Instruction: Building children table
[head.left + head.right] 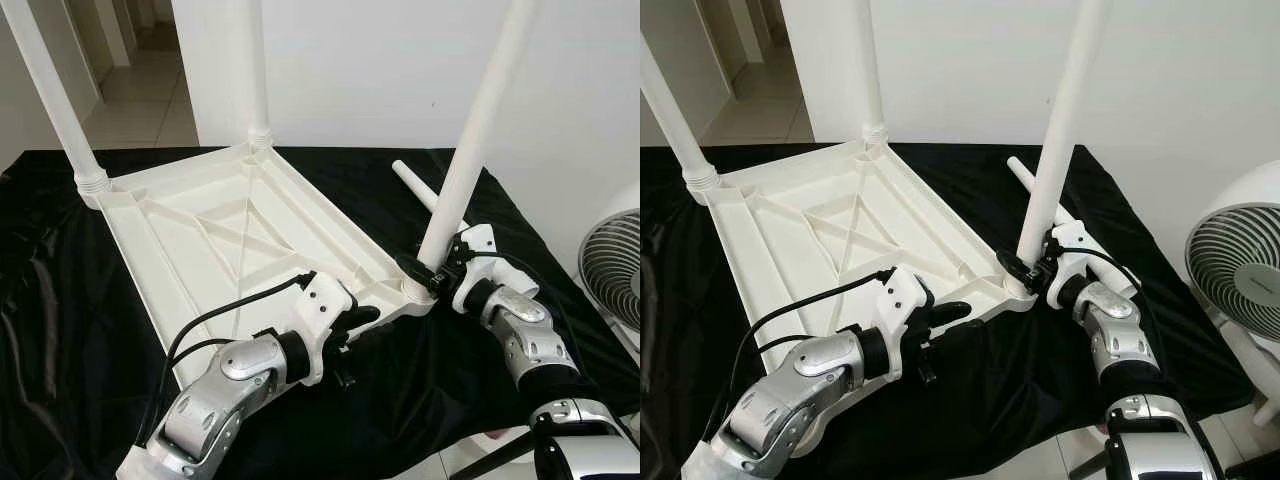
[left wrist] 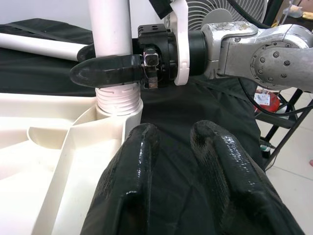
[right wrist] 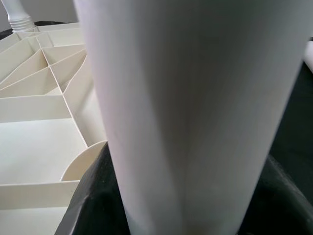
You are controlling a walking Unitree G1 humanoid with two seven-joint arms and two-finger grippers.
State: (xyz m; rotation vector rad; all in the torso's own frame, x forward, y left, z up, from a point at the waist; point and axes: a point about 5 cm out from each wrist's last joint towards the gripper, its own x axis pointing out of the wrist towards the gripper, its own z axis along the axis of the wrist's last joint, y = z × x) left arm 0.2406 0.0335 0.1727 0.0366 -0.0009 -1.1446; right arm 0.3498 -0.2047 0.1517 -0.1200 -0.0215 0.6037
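— Where is the tabletop [image 1: 230, 240] placed?
— It is laid upside down on a black cloth [image 1: 60, 330], ribs up, with three white legs standing in its corners.

— What is held by the right gripper [image 1: 425, 272]?
— The near right leg [image 1: 470, 150] is clasped just above its threaded base, the fingers [image 2: 105, 71] closed around it.

— And the left gripper [image 1: 355, 322]?
— It is resting at the tabletop's near edge, close to that corner; its fingers [image 2: 137, 181] are seen lying together with a narrow gap, nothing between them.

— Anything else nearby?
— A loose fourth leg [image 1: 418, 186] is lying on the cloth behind, and a white fan [image 1: 1240, 270] is standing to the right.
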